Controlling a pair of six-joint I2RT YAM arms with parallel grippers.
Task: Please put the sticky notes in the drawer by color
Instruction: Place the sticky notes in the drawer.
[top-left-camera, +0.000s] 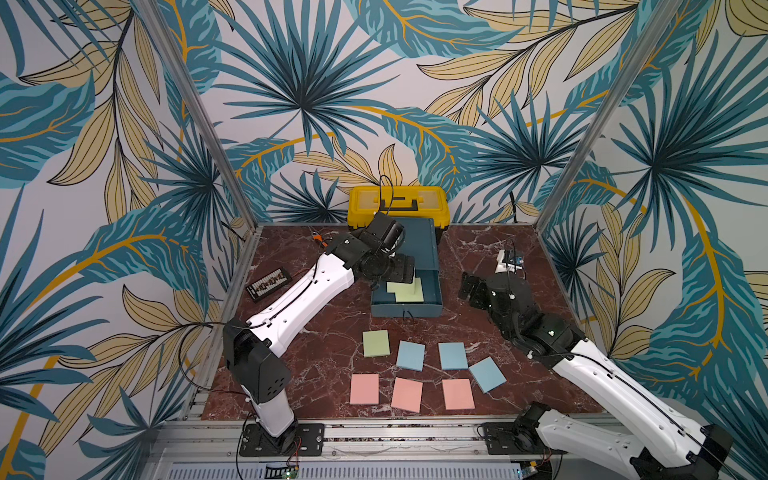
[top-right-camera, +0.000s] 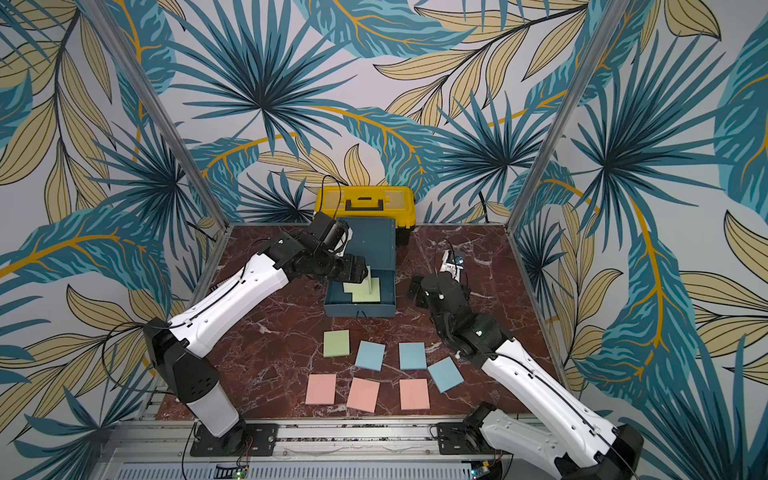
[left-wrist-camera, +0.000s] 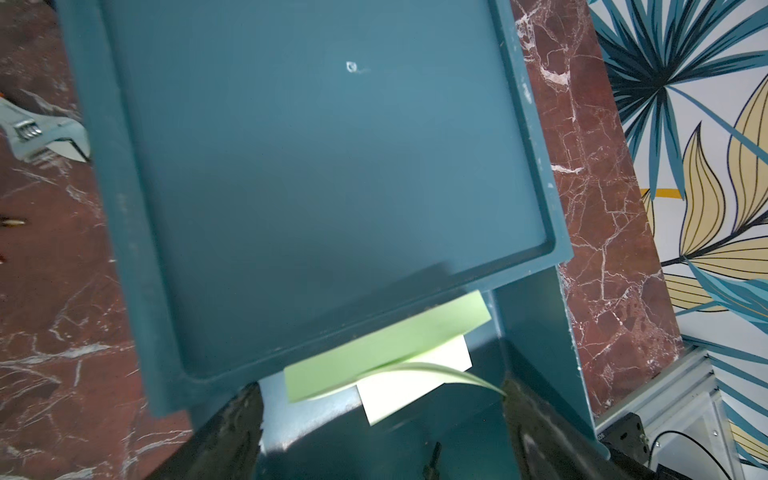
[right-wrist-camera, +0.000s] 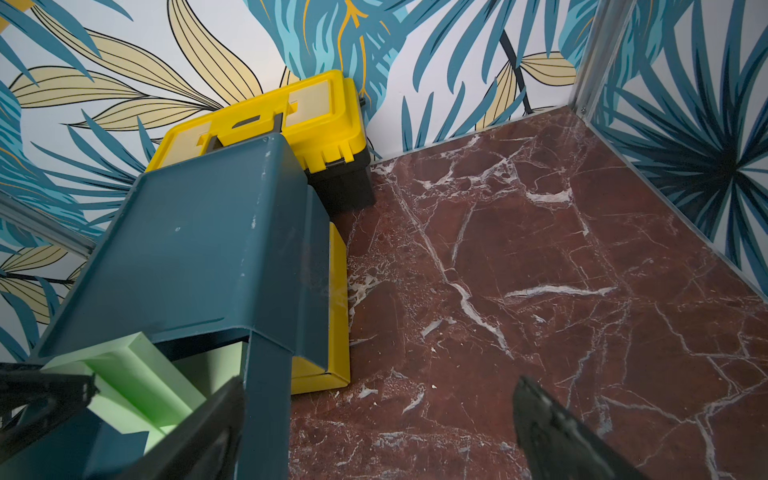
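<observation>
Two black fingers (left-wrist-camera: 232, 424) of the left gripper (left-wrist-camera: 379, 386) stood wide apart over the open top drawer (top-left-camera: 405, 309) of the teal cabinet (top-left-camera: 419, 241). They pinched nothing. Right under them lay two green sticky notes (left-wrist-camera: 374, 353), one partly on top of the other. One thin green sheet (left-wrist-camera: 449, 370) curled up toward a fingertip. I could not tell if it was stuck to it.

So two greens were home. Seven pads were left on the marble table (top-left-camera: 316, 357), well apart from that gripper and nearer the front. One green pad (top-left-camera: 376, 343) lay closest to the drawer. Three blue pads (top-left-camera: 410, 355) lay beside it in a row, and three pink pads (top-left-camera: 364, 388) lay in the row in front. The yellow drawers (right-wrist-camera: 338, 311) looked pushed in, so I think blue and pink had not been started.

The right gripper (right-wrist-camera: 378, 382) was spread wide too and held nothing. It hung just beside the cabinet, above bare table, with the blue pads near its arm.
</observation>
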